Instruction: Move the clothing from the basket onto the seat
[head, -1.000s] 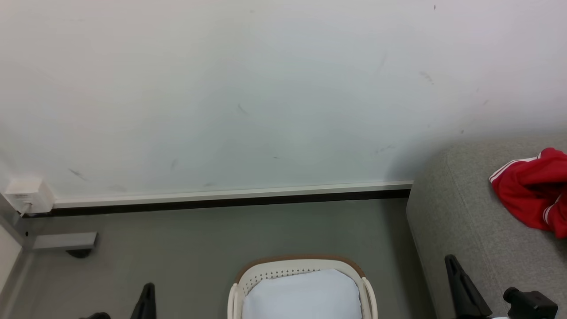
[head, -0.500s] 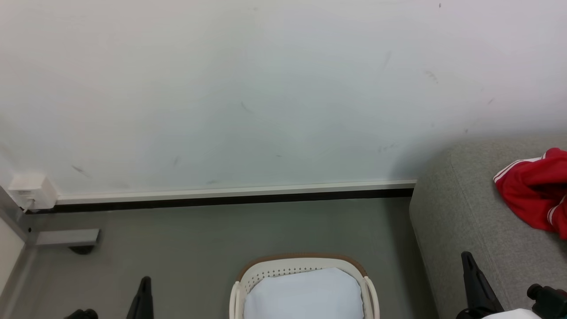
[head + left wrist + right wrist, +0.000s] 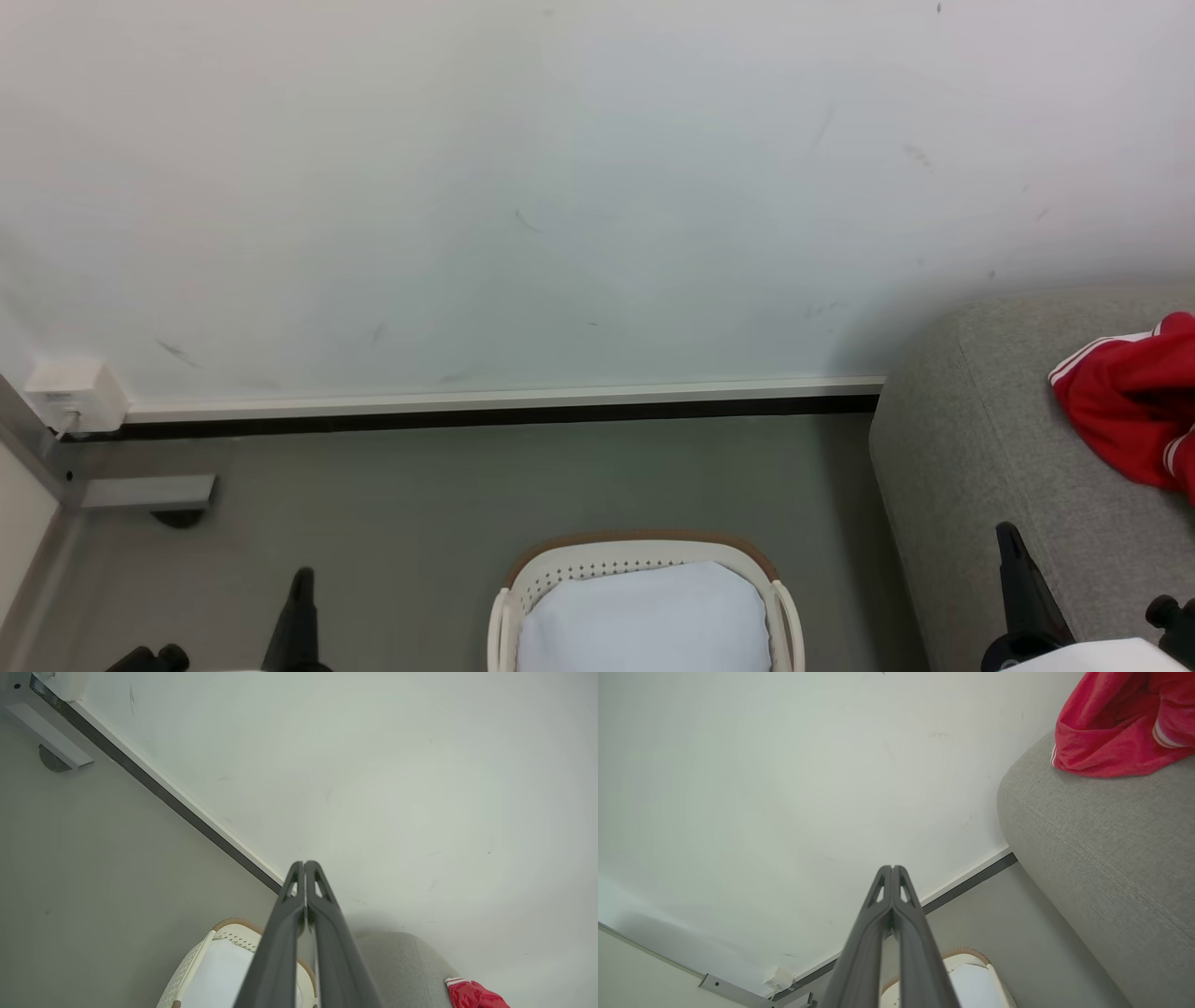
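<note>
Jaws together, well apart from clothing.

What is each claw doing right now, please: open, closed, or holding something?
Left claw: closed, holding nothing.
Right claw: closed, holding nothing.

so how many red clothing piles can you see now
1: a red clothing bundle on the seat, cut off at the head view's right edge; it may hold several pieces.
</note>
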Motion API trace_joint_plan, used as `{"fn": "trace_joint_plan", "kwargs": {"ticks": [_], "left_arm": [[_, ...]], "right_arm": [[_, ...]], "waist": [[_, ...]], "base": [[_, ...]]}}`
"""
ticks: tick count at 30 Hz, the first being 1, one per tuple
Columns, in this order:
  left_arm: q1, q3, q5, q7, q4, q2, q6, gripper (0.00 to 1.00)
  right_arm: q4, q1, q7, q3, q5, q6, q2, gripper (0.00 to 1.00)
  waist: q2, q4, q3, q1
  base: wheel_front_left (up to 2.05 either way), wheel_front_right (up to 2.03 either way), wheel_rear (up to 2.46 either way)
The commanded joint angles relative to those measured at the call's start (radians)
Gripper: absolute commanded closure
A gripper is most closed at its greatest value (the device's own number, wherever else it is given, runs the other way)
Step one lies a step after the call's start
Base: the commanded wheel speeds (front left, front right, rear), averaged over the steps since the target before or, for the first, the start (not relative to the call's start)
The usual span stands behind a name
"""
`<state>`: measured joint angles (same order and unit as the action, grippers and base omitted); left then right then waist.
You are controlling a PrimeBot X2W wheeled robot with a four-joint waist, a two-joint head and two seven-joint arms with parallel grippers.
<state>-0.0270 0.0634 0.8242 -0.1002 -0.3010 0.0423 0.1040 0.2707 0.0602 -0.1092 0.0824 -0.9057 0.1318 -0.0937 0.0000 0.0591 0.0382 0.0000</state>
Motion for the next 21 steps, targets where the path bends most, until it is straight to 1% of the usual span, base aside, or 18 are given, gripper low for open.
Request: {"fn": "trace_joint_plan", "kwargs": {"ticks": [1, 21], "left_arm": [[-0.027, 0.008, 0.039, 0.009, 0.018, 0.007, 0.004, 1.0], [-0.048, 0.021, 0.268, 0.073, 0.032, 0.009, 0.01, 1.0]], "right_arm": [[-0.015, 0.03, 0.009, -0.014, -0.038, -0.001, 0.0, 1.0], [-0.017, 0.039, 0.07, -0.064, -0.25, -0.001, 0.008, 1.0]], "waist": [[0.0, -0.001, -0.001, 0.0], [0.0, -0.015, -0.009, 0.0]], "base": [[0.0, 0.0, 0.0], [0.0, 0.0, 0.0]]}}
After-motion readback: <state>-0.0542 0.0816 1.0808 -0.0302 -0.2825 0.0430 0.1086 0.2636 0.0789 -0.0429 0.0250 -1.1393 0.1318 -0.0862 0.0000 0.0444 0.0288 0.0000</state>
